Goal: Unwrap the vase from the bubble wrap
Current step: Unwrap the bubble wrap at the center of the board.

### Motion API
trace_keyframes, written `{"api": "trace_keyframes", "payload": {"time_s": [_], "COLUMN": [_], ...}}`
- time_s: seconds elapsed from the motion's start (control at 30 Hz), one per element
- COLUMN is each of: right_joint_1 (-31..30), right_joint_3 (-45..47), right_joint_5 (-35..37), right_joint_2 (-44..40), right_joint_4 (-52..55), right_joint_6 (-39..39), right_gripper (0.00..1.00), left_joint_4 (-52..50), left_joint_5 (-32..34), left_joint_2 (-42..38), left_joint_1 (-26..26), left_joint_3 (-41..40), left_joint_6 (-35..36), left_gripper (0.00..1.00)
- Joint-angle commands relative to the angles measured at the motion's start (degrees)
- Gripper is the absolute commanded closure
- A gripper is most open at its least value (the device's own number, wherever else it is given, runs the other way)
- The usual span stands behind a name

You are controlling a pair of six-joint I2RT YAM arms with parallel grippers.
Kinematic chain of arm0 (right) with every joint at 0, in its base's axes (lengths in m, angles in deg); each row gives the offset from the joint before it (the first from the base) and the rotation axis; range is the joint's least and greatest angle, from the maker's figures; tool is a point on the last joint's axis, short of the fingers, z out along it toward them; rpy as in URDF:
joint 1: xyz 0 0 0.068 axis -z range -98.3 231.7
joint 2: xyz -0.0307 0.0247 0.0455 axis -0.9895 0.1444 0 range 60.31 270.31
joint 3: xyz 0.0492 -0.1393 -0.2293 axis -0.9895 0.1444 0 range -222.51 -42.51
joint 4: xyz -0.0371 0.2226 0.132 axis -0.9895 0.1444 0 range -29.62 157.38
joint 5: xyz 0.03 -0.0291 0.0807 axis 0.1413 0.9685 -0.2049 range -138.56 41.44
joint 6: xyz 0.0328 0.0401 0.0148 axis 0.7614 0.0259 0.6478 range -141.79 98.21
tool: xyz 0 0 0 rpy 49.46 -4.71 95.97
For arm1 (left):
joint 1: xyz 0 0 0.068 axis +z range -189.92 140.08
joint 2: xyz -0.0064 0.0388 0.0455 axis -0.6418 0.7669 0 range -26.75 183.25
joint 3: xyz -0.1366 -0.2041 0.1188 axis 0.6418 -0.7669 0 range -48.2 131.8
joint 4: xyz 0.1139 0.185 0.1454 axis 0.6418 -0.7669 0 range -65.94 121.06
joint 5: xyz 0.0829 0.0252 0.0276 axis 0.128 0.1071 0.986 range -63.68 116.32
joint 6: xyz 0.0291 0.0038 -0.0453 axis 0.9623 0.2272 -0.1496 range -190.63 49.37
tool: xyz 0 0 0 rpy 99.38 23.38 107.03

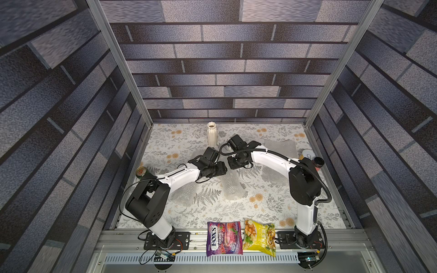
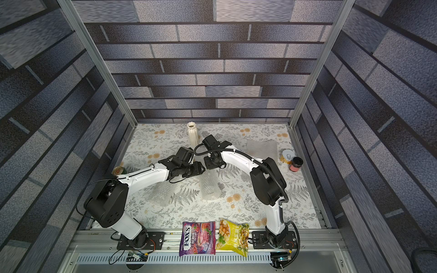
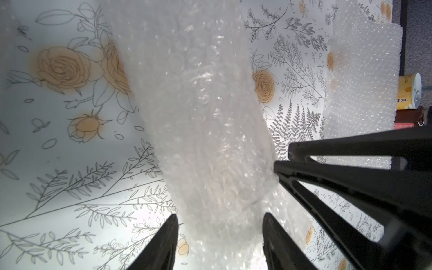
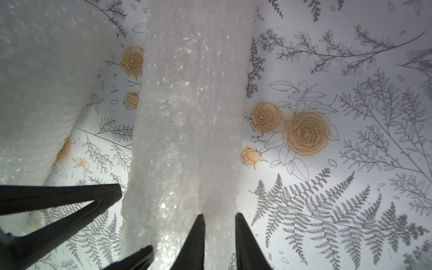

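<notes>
the bubble wrap roll (image 1: 233,186) lies flat near the middle of the table. one end points toward the front rail; the other end sits beneath the two grippers, which meet head-on above it. contents cannot be confirmed: the wrap is translucent and no vase outline shows through.

left gripper (image 3: 220,217): jaws part-way apart, straddling the end of the roll, with wrap filling the gap; judged to be clamped on it. right gripper (image 4: 219,216): jaws narrowly apart with a fold of the same roll between them; it cannot be told whether that fold is pinched or free.

hazards:
- if only one gripper has purchase, a pull is likely to drag or lift the whole roll rather than open a layer.
- the film looks slick and crushable; a fold may slip out of the jaws.
- anything inside may slide out of an open end and roll away.
- the bare vase (image 1: 211,134) stands upright just behind the wrists; a backward swing may tip it.
- the right elbow is near a yellow can (image 1: 307,154) and a red jar (image 1: 318,163) at the table edge.

surface: a flat floral table cover (image 1: 272,208). a second roll (image 1: 186,195) lies beside the first, and a flat sheet (image 1: 280,146) lies at the back right.

room: brick-patterned walls (image 1: 224,66) on three sides.
</notes>
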Motion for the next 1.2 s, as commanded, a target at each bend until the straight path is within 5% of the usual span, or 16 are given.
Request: {"api": "trace_keyframes", "payload": {"time_s": [0.0, 0.73, 1.0, 1.17], "right_joint_1": [-0.3, -0.7, -0.9, -0.6], "right_joint_3": [-2.0, -9.6, -11.0, -11.6], "right_joint_5": [0.4, 10.2, 7.1, 9.5], "right_joint_2": [0.7, 10.9, 11.9, 12.2], "right_joint_4": [-0.9, 2.0, 0.1, 0.5], "right_joint_6": [0.4, -0.6, 0.2, 0.2], "right_gripper": [0.72, 0.73, 0.91, 0.91], "left_joint_4": [-5.9, -6.2, -6.5, -7.0], "left_joint_5": [2.1, 2.6, 2.4, 2.7], "left_joint_2": [1.8, 0.6, 1.3, 0.9], "left_joint_1": [0.3, 0.5, 0.6, 0.8], "left_joint_3": [-2.0, -2.7, -2.1, -2.3], "left_joint_6": [0.6, 0.7, 0.8, 1.1], "left_gripper": [0.41, 0.41, 0.41, 0.41]}}
